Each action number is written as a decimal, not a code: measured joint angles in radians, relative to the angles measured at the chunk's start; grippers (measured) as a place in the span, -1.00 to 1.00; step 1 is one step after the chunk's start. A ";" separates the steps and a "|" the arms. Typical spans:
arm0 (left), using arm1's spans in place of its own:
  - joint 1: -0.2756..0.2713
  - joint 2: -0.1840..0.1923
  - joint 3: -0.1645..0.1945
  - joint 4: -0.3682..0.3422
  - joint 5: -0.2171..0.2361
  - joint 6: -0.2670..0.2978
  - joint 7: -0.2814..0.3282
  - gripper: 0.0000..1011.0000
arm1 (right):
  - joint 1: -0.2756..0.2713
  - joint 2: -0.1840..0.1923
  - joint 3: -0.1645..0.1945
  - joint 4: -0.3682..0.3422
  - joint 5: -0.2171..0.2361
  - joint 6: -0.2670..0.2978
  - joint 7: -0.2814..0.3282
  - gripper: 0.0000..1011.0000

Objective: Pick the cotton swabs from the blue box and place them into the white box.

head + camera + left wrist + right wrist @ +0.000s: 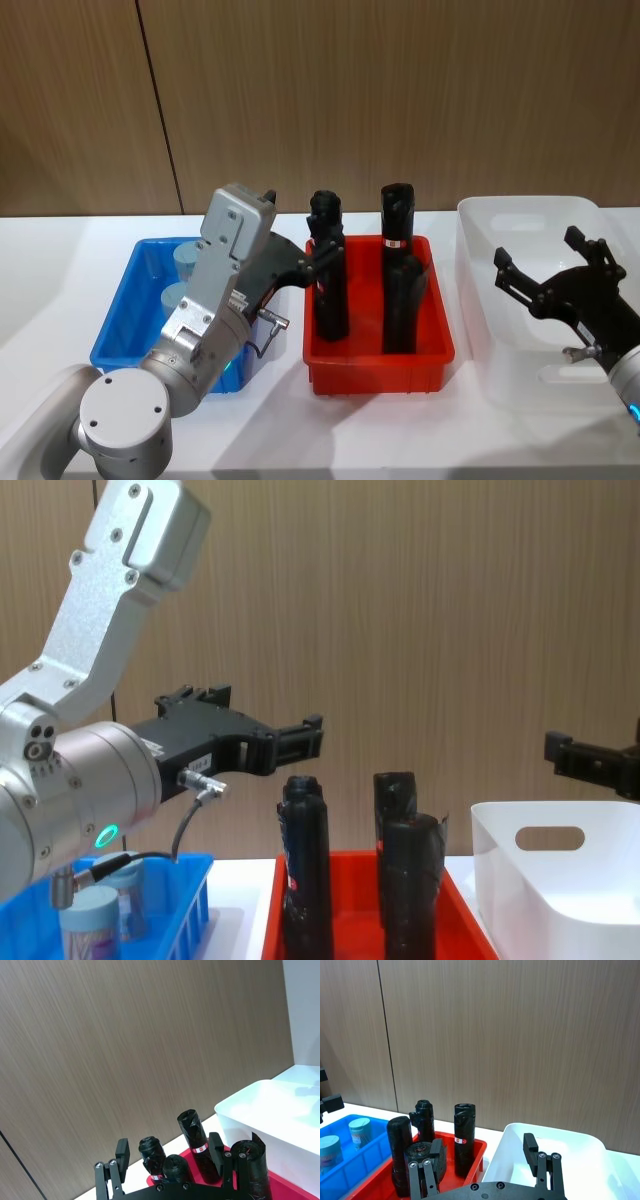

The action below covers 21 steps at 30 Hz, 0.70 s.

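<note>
- Your left tool hovers open above the red crate.
- Your right tool hangs open over the white box.
- The cotton swabs sit in the blue box.

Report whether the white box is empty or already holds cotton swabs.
Empty, as far as shows: the white box shows a bare floor, though the right gripper hides part. Cotton swabs sit in the blue box.

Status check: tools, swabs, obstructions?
Left tool open, empty, raised by the black bottles in red crate. Right tool open over white box. Cotton swabs in blue box.
</note>
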 joint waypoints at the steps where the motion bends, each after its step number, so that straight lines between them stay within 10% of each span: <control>1: 0.000 0.000 0.000 0.000 0.000 0.000 0.000 0.99 | 0.000 0.000 0.000 0.000 0.000 0.000 0.000 0.98; 21: 0.005 -0.005 -0.002 -0.007 -0.021 0.034 0.018 0.99 | 0.000 0.000 0.000 0.000 0.000 0.000 0.000 0.98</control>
